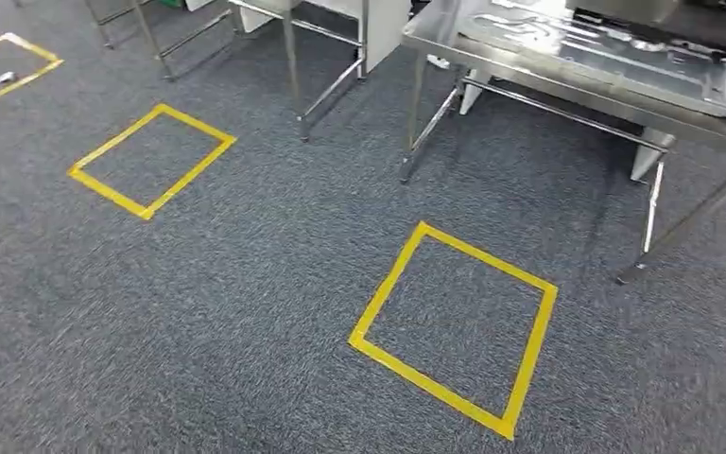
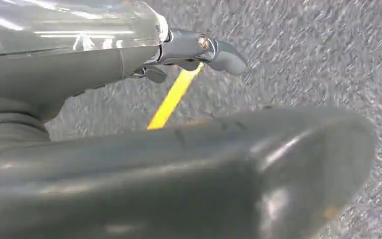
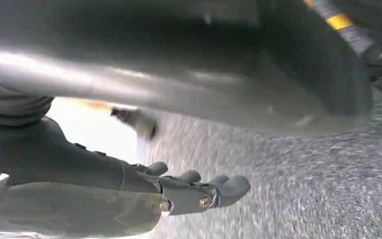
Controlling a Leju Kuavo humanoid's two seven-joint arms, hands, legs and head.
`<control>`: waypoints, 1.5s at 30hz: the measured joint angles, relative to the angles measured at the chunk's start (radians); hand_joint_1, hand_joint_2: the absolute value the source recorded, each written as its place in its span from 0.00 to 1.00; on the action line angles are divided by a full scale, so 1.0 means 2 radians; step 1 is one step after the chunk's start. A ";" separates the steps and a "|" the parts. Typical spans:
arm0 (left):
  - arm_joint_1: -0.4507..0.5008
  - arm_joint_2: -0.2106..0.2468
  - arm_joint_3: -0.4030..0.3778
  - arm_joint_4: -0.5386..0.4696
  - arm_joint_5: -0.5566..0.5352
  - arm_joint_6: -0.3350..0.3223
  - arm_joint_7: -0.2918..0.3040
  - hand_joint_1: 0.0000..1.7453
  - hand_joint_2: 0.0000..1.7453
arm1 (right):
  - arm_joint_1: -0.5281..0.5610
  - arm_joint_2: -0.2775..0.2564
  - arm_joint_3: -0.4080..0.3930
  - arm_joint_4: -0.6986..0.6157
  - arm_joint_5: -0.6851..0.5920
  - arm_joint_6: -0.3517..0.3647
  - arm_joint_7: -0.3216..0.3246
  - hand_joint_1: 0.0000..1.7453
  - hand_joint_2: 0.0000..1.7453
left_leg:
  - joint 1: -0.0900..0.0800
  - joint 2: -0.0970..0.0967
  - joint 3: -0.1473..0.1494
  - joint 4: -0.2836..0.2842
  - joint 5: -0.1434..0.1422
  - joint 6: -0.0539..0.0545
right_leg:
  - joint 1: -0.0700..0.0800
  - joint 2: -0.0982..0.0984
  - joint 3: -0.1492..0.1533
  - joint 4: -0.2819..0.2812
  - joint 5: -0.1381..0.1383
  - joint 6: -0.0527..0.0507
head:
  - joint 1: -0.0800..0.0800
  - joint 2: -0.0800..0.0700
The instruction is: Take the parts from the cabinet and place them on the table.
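A steel table (image 1: 529, 80) stands at the far right in the head view, and a shiny pressed metal panel (image 1: 614, 57) lies on its top. In the left wrist view my left hand (image 2: 179, 164) hangs over grey carpet. Its thick thumb lies apart from the straight fingers (image 2: 219, 52), and it holds nothing. My right hand (image 3: 129, 184) also hangs above the carpet in the right wrist view. Its fingers (image 3: 214, 191) are stretched out, clear of the thumb, and hold nothing.
Three yellow tape squares mark the grey carpet: one near the table (image 1: 385, 284), one to the left (image 1: 113, 189) and one at the far left (image 1: 19, 80) with a small object (image 1: 6, 77) inside. A second steel frame (image 1: 295, 66) stands behind.
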 joint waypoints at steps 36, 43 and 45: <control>0.013 0.080 0.002 -0.002 -0.036 -0.041 0.053 0.00 0.00 | -0.019 0.054 0.050 0.002 -0.129 -0.024 -0.045 0.00 0.00 | 0.001 -0.033 -0.010 0.011 -0.001 -0.018 | -0.007 0.043 0.045 -0.133 0.067 -0.008 | 0.000 0.000; 0.006 0.078 -0.003 -0.002 -0.037 -0.057 0.015 0.00 0.00 | -0.021 0.057 0.044 0.002 -0.128 -0.015 -0.018 0.00 0.00 | 0.003 0.010 -0.054 0.094 -0.046 -0.033 | -0.002 0.002 0.051 -0.143 0.072 -0.029 | 0.000 0.000; -0.003 0.075 -0.005 -0.002 -0.033 -0.057 0.005 0.00 0.00 | -0.018 0.051 0.042 0.002 -0.127 -0.008 -0.014 0.00 0.00 | 0.004 0.014 -0.088 0.162 -0.070 -0.035 | 0.000 -0.014 0.051 -0.143 0.071 -0.031 | 0.000 0.000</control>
